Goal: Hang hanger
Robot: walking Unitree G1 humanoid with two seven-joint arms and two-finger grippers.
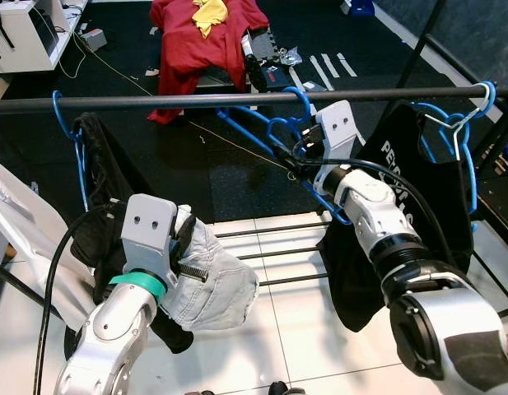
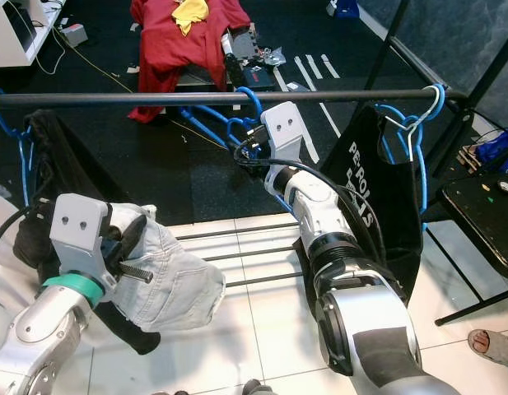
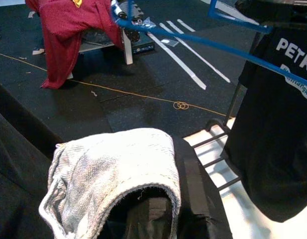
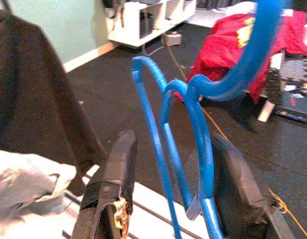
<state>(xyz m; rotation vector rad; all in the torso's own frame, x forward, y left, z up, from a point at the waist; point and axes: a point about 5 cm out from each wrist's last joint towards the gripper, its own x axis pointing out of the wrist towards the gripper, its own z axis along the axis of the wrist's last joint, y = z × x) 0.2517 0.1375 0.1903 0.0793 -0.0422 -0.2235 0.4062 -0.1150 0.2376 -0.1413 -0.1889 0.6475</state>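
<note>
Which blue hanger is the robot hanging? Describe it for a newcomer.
Find the black rail across the rack. Near its middle, the right gripper's open fingers are around a blue hanger, hook over the rail. Unlike the hangers at either end, it carries no garment.
</note>
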